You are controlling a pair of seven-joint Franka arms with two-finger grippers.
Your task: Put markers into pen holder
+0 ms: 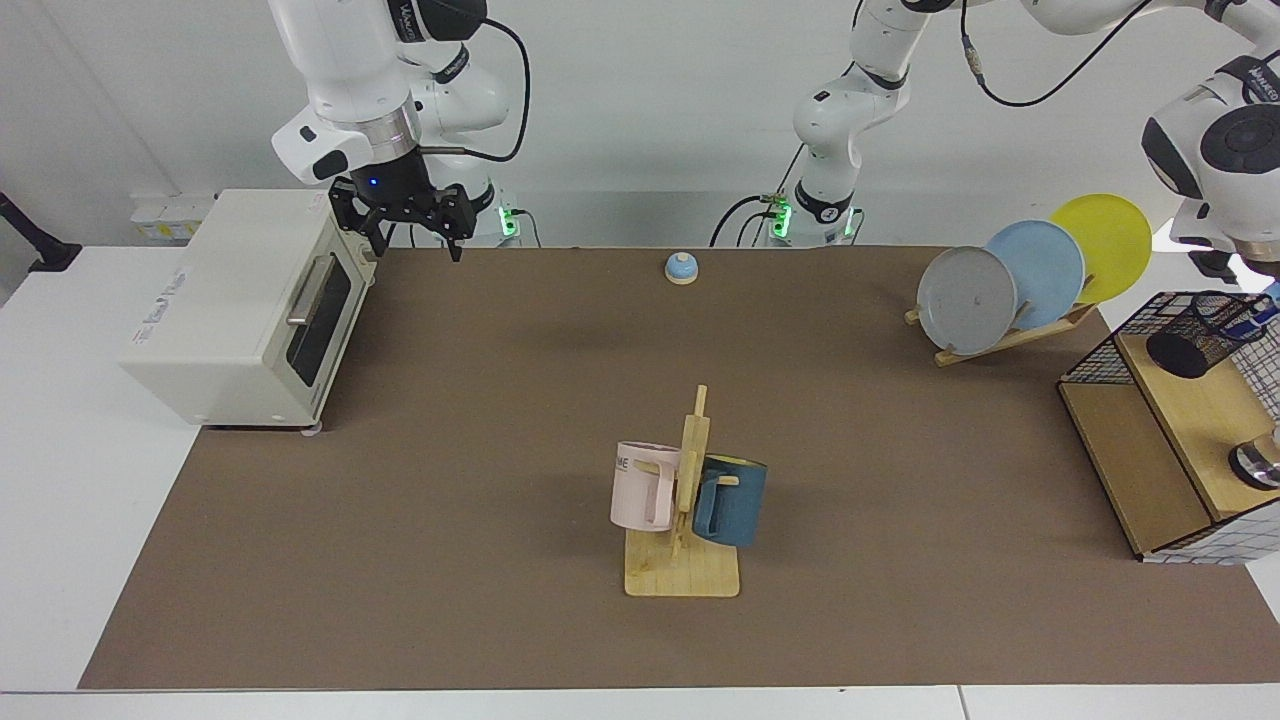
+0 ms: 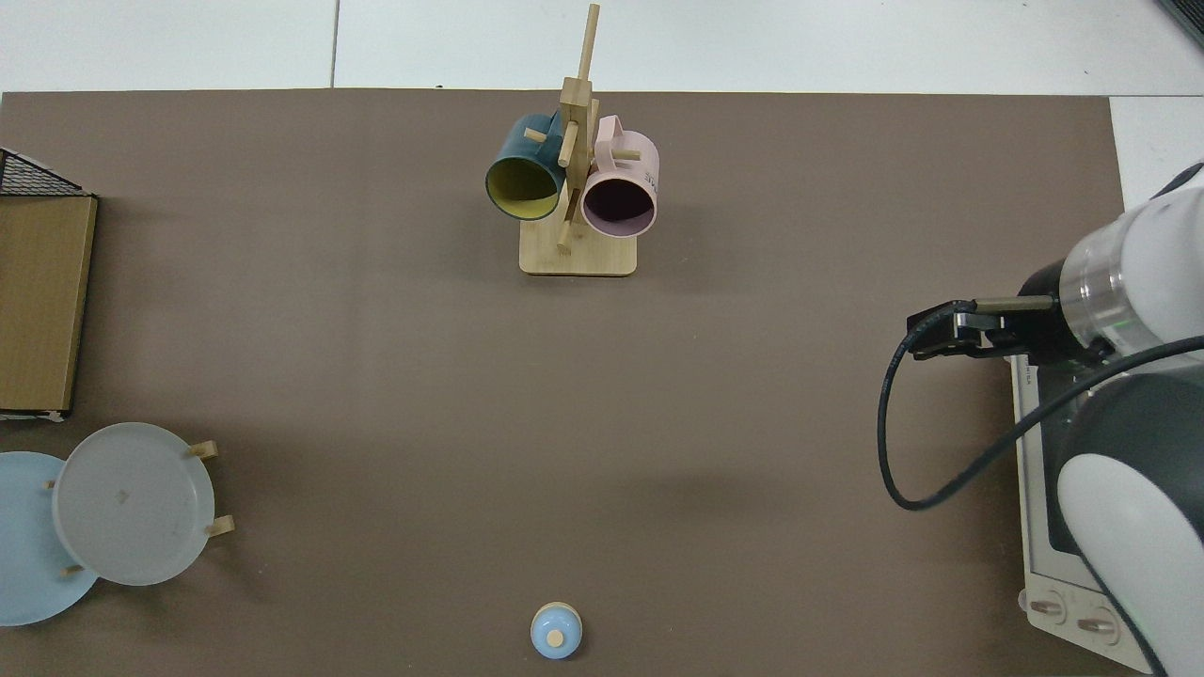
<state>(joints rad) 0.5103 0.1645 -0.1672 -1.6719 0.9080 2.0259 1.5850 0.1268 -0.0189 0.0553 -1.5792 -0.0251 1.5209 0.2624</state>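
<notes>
The pen holder (image 1: 1198, 338), a black mesh cup, stands on the wooden shelf at the far right of the facing view. A slim marker (image 1: 1262, 311) with blue on it leans over the holder's rim at the view's edge; its far end is cut off. My left arm's wrist (image 1: 1238, 150) hangs above it, and the hand runs out of the view. Beside the toaster oven, my right gripper (image 1: 414, 246) waits open and empty above the mat's back corner. It also shows in the top view as my right gripper (image 2: 931, 335). Holder and marker lie outside the top view.
A wire-grid frame with wooden shelves (image 1: 1140, 470) holds the pen holder. A plate rack (image 1: 1010, 290) stands behind it, and a mug tree (image 1: 688, 500) with a pink and a blue mug sits mid-mat. A toaster oven (image 1: 240, 305) and a small blue bell (image 1: 681, 267) are at the back.
</notes>
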